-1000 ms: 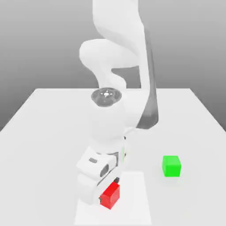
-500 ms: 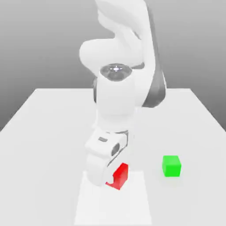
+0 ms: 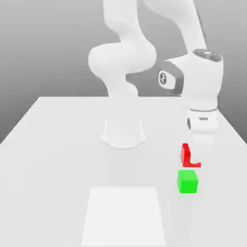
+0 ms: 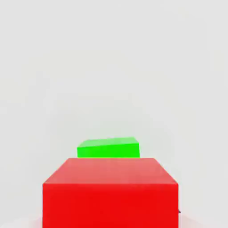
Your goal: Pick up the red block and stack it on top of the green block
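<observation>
Aloft, the gripper (image 3: 192,157) pinches the smooth bright red block (image 3: 186,155) just above the plain green block (image 3: 187,181).

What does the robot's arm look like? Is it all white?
Mostly! The arm is smooth, glossy white, built from fat rounded tubes joined like elbows. One bend near the wrist has a dark grey patch with a small round white mark. The last big piece has a grey cap on top. It grows out of a round white base on the white table.
</observation>
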